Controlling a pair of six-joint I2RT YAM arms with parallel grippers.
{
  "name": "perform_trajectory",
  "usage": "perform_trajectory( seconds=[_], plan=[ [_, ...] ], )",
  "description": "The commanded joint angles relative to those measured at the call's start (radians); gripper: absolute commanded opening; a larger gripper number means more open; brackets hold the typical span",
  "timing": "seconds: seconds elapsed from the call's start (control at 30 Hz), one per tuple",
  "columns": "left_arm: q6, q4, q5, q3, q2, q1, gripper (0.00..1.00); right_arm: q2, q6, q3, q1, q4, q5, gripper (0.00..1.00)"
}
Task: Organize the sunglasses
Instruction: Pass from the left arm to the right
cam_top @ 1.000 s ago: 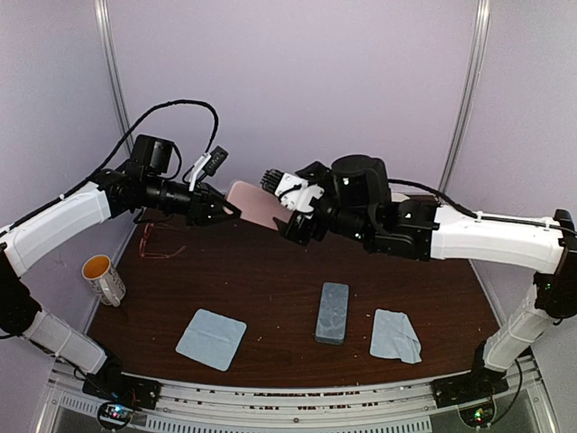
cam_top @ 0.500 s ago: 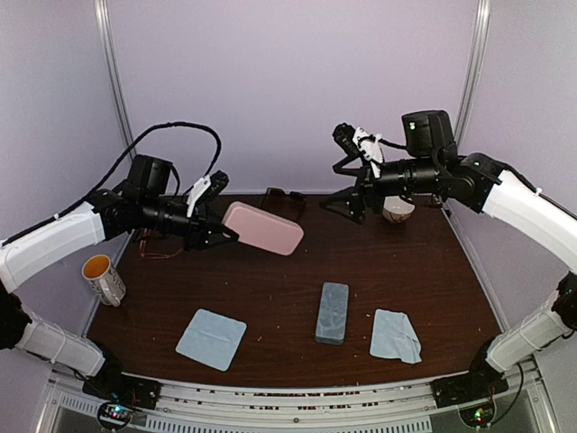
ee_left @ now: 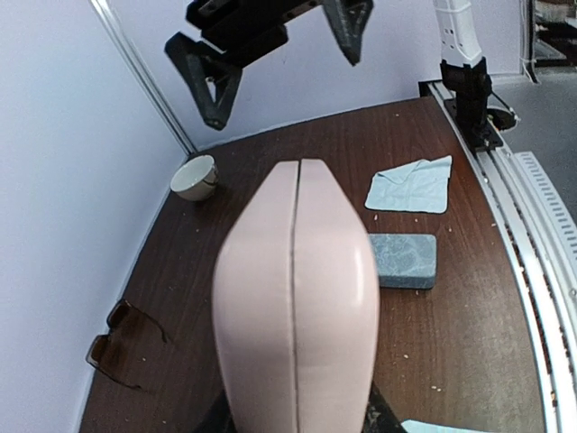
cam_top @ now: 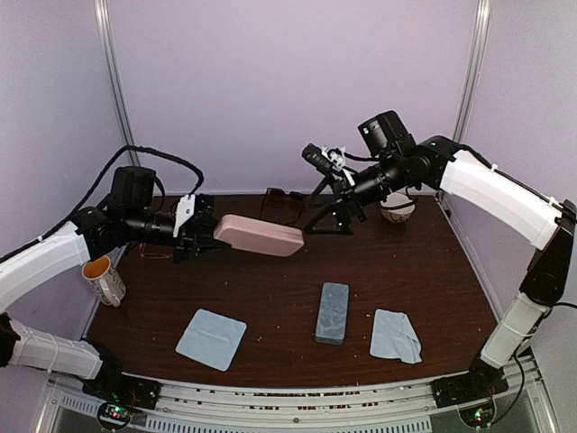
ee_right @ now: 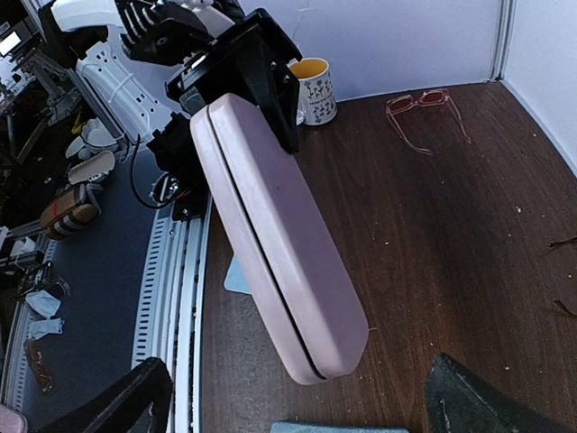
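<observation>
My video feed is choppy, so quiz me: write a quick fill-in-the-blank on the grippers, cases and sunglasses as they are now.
1. The left gripper is shut on one ___ of the pink case.
2. The right gripper hangs by that case's free end, jaws ___.
3. The grey-blue case lies on the table ___ two light-blue cloths.
4. The dark sunglasses lie on the table, in ___ gripper.
Missing words: end; open; between; neither.
</observation>
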Motion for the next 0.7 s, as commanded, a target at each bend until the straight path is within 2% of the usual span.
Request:
perform_trajectory(
  seconds=[0.0,0.2,0.37,0.5,0.67],
  plan=[
    [0.199,0.091,0.04,-0.018,-0.06,-0.002,0.01,0.071,0.012,0.099,-0.003,-0.123,-0.103,1.0],
    [0.443,0.132,0.085,-0.083,-0.089,-0.004,0.0,0.154,-0.046,0.157,0.01,-0.238,-0.215,1.0],
    [0.508,0.076,0.149,-0.034,-0.044,-0.005,0.0,0.201,-0.136,0.221,0.027,-0.355,-0.261,1.0],
    [0.624,0.036,0.242,-0.011,-0.002,-0.005,0.0,0.234,-0.194,0.248,0.05,-0.428,-0.27,1.0],
    [0.637,0.032,0.328,0.024,0.047,-0.008,0.0,0.261,-0.225,0.26,0.085,-0.467,-0.275,1.0]
  ],
)
